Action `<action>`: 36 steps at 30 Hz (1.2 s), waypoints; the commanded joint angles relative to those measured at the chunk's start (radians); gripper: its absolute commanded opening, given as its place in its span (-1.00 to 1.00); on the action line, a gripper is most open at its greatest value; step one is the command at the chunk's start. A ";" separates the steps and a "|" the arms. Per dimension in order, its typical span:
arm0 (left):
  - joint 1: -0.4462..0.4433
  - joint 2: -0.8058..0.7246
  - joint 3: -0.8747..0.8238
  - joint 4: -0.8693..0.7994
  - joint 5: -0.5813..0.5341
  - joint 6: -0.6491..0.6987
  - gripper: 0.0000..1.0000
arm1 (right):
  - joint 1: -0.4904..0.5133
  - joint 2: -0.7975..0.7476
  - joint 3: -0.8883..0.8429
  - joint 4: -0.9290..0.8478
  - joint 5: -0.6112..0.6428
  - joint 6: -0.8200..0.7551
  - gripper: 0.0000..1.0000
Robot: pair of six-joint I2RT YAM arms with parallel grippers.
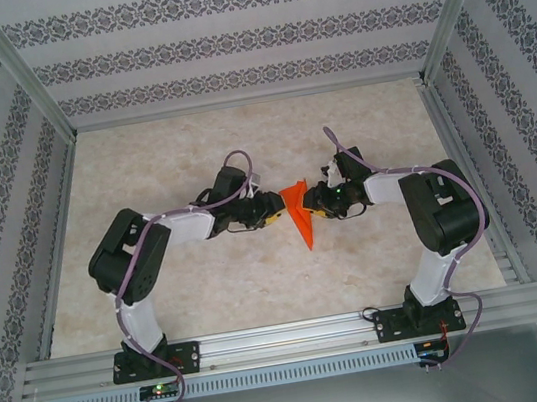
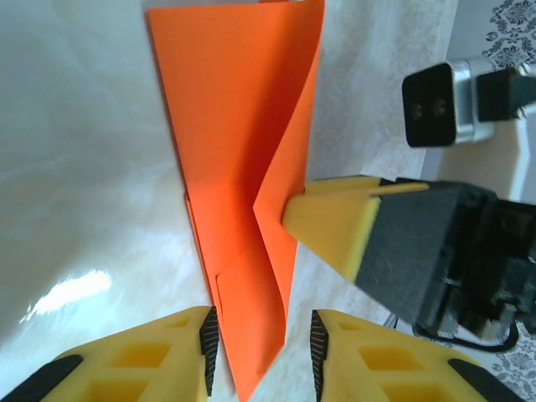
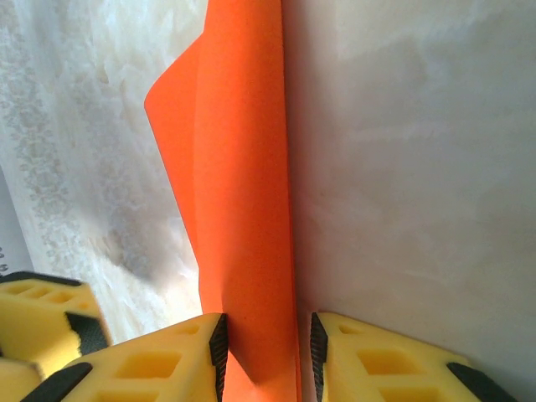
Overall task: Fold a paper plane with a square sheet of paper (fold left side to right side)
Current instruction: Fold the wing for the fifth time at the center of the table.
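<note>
The bright orange sheet of paper (image 1: 300,214) lies mid-table, folded into a narrow pointed paper plane shape with its tip toward the near edge. One flap stands up off the table (image 2: 293,142). My left gripper (image 1: 275,211) comes at it from the left and is open. The paper's tip (image 2: 247,335) lies clear of its pads. My right gripper (image 1: 318,204) faces it from the right, also open, and the paper (image 3: 243,167) runs between its jaws. One yellow finger (image 2: 331,222) of the right gripper touches the raised flap's edge.
The pale marbled table (image 1: 181,153) is boxed in by patterned walls and aluminium rails (image 1: 289,337). The two arms' elbows (image 1: 130,252) (image 1: 441,205) stand either side of the paper. The right wrist's camera block (image 2: 440,105) hangs close to my left gripper (image 2: 260,339).
</note>
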 commanded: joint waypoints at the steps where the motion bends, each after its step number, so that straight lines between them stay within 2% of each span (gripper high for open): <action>1: -0.005 0.056 0.067 0.076 0.058 -0.039 -0.28 | 0.017 0.032 0.006 -0.031 0.030 -0.022 -0.33; 36: -0.034 0.203 0.144 0.122 0.073 -0.096 -0.35 | 0.022 0.024 0.013 -0.049 0.024 -0.034 -0.33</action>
